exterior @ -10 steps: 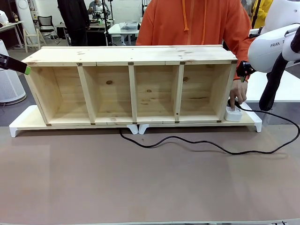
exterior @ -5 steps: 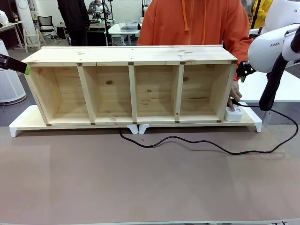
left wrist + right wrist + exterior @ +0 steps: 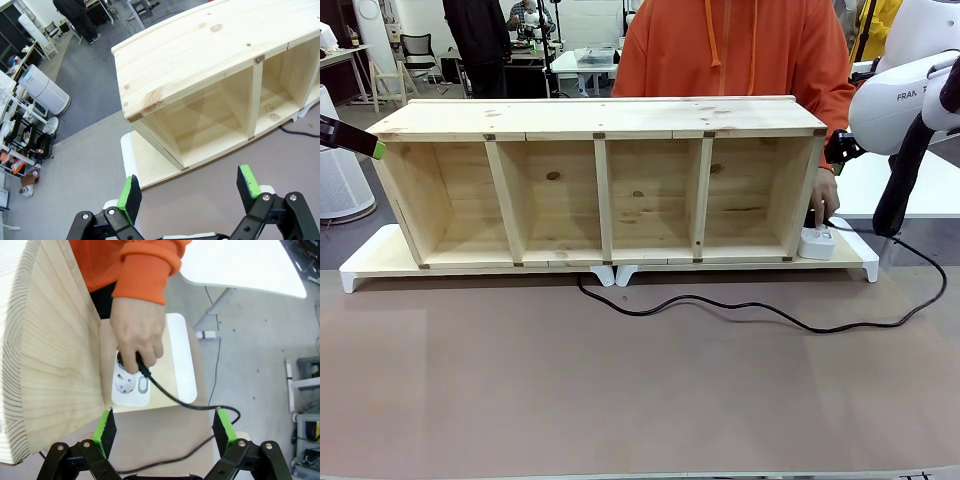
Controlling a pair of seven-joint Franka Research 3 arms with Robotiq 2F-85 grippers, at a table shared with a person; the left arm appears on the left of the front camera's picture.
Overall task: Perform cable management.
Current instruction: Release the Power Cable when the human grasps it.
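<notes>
The bench (image 3: 620,400) is covered by a brown mat, and its near half is free, with wide room in front of the shelf. A long wooden shelf unit (image 3: 600,120) with four open compartments stands across the far part of the bench on a white base board (image 3: 365,262), which sticks out at both ends. A person in an orange hoodie (image 3: 740,50) stands behind the shelf, at its right end.

The cable (image 3: 720,302) is thin and black. It comes out from under the middle of the shelf front, runs in soft waves to the right over the mat, makes a wide loop near the right edge of the bench and comes back to a white power strip (image 3: 818,243). This strip lies on the base board, just beside the right wall of the shelf. The person's hand (image 3: 137,332) holds the plug at the strip, and the cable leaves from under the fingers.

The right gripper (image 3: 162,432) hangs above this corner with its green pads spread wide and nothing between them. In the right wrist view the strip and the hand are just beyond the pads, and a part of the cable crosses between them, lower down on the bench.

The left gripper (image 3: 190,192) is also spread and empty. It hovers off the left end of the shelf, well apart from the cable.
</notes>
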